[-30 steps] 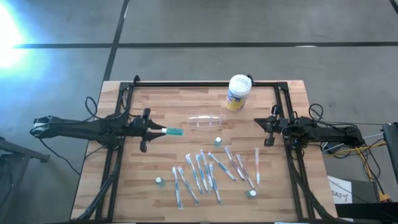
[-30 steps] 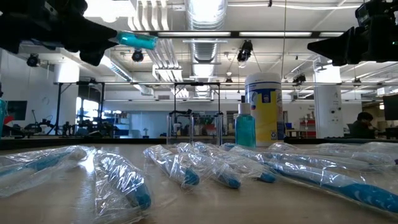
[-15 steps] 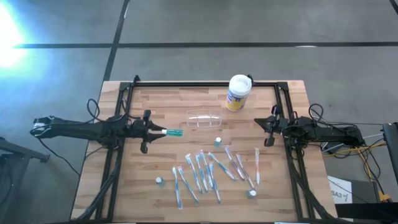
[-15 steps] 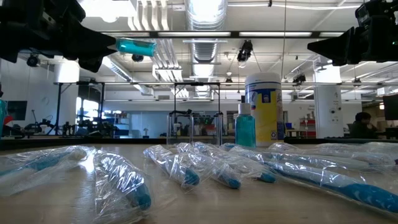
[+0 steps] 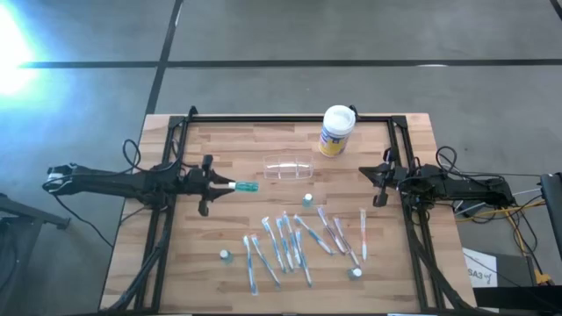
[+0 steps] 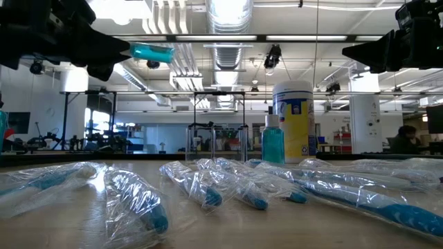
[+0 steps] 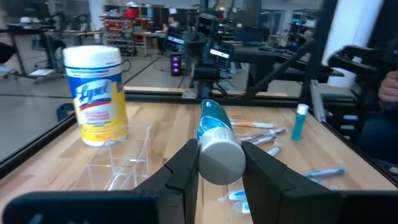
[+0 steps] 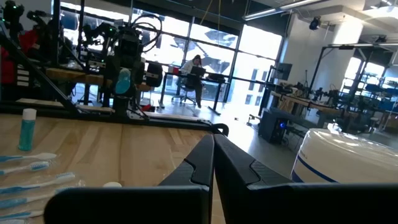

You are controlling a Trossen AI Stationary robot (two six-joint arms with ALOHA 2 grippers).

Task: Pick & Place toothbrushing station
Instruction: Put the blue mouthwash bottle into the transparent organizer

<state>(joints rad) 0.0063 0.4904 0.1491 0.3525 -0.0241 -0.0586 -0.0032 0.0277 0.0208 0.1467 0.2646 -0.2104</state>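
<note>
The brand name "Lysol" runs in blue script across the yellow label of the white canister [image 7: 95, 93] standing on the tabletop [image 7: 161, 118]. Smaller print beneath it is too fine to read, and no other lettering is legible.

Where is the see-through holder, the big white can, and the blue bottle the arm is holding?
clear holder [image 5: 289, 168], high view, its middle.
white canister [image 5: 336, 130], high view, its lid.
teal bottle [image 7: 214, 124], left wrist view, its body, in the left gripper [image 7: 219, 177].
</note>
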